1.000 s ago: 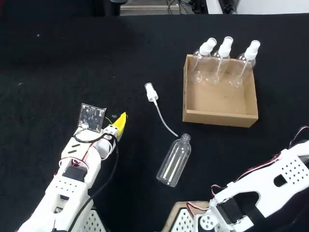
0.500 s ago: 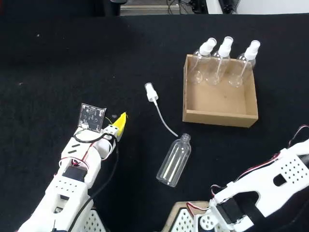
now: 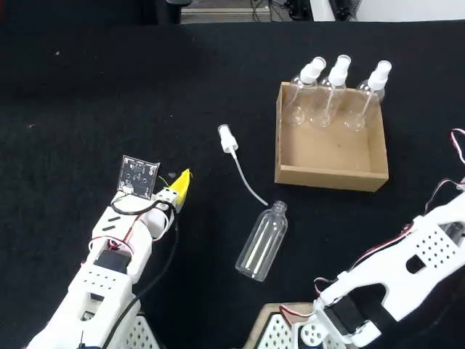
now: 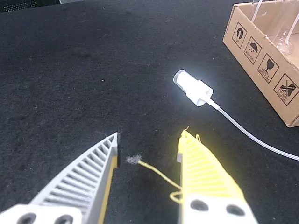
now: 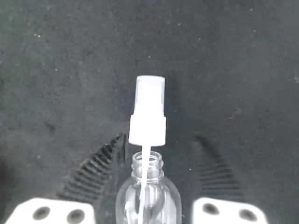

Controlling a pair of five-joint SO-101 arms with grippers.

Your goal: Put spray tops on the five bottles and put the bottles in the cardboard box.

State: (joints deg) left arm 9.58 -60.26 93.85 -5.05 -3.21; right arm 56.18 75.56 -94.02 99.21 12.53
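A clear bottle (image 3: 263,240) without a top lies on the black table (image 3: 109,87), its neck pointing at the box. A white spray top (image 3: 228,138) with a long tube lies just beyond it, also seen as the spray top (image 4: 192,87) ahead of my left gripper (image 4: 148,135). That left gripper (image 3: 178,187) rests open and holds nothing. The cardboard box (image 3: 330,174) holds three capped bottles (image 3: 327,94) along its far wall. My right gripper (image 5: 159,137) is opening around another bottle (image 5: 148,200), whose spray top (image 5: 148,112) sits loosely raised above the neck.
The right arm (image 3: 392,276) fills the near right corner of the table. The box wall (image 4: 266,60) stands to the far side of the left gripper. A small circuit board (image 3: 139,176) sits on the left arm's wrist.
The right arm has swung a little up and to the left in the high view. The left arm, the lying bottle and the loose spray top have not moved.
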